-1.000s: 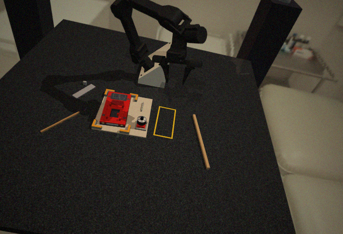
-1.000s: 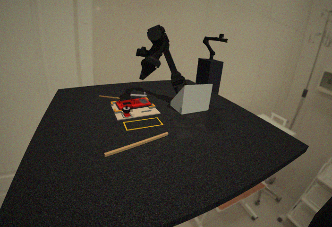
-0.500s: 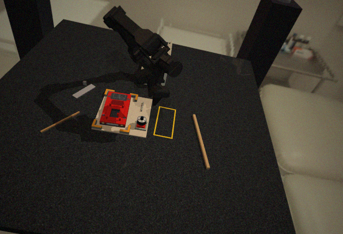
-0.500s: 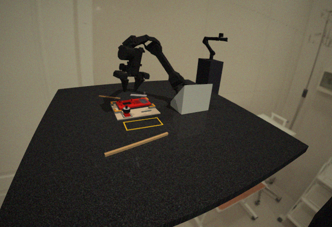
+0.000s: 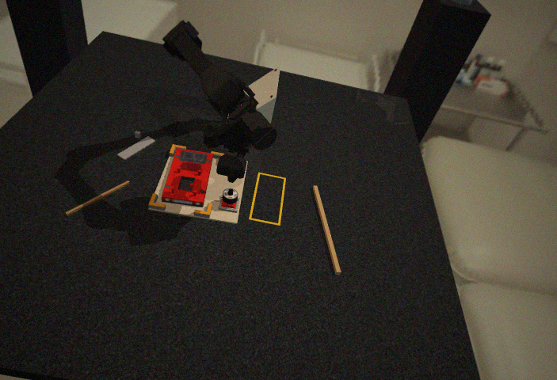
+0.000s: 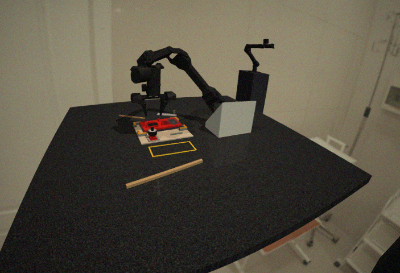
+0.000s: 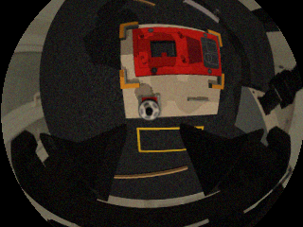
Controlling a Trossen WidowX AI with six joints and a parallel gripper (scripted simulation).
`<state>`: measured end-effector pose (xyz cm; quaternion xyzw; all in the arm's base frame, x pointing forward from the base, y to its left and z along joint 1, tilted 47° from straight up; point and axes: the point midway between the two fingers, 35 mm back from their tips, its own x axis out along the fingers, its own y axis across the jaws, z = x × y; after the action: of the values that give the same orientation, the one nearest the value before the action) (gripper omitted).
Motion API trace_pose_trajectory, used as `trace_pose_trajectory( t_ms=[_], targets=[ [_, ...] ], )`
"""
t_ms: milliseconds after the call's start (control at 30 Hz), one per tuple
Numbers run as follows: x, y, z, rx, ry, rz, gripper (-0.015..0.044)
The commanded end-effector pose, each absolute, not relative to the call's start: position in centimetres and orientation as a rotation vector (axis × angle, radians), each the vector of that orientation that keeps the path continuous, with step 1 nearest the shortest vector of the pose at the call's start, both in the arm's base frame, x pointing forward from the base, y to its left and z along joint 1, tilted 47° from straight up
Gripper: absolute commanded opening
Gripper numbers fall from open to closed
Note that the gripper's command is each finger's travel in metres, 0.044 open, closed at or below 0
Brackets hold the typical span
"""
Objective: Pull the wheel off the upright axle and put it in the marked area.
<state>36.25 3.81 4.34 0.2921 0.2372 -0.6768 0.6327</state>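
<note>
The wheel (image 5: 230, 197) (image 6: 152, 132) (image 7: 149, 110), with a black tyre and silver face, sits on the upright axle near a corner of the pale board (image 5: 229, 218) (image 6: 174, 137) (image 7: 175, 111). The dark axle tip shows above it. The marked area (image 5: 253, 195) (image 6: 174, 153) (image 7: 138, 139) is a yellow rectangle outline beside the board, with nothing inside it. My gripper (image 6: 153, 115) (image 7: 153, 127) is open and empty, pointing down above the board, higher than the wheel and not touching it. In the top view the arm hides part of the gripper.
A red block (image 5: 196, 197) (image 7: 142, 61) lies between orange corner brackets on the board. One wooden stick (image 5: 326, 229) (image 6: 164, 173) lies beyond the marked area, another (image 5: 97, 197) on the board's other side. A pale strip (image 5: 135, 147) and a wedge-shaped box (image 5: 265, 89) (image 6: 237, 119) stand nearer the arm's base.
</note>
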Motion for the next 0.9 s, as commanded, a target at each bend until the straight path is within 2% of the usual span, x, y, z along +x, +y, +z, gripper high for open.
trace_pose_trajectory(
  t_ms=[0, 333, 867],
  targets=[
    [36.9, 3.7, 3.9, 0.667, 0.543, -1.564, 0.0300],
    [37.1, 3.3, 3.5, 0.668, 0.543, -1.563, 0.0300],
    [36.6, -1.9, -1.1, 0.665, 0.540, -1.564, 0.0300]
  ],
)
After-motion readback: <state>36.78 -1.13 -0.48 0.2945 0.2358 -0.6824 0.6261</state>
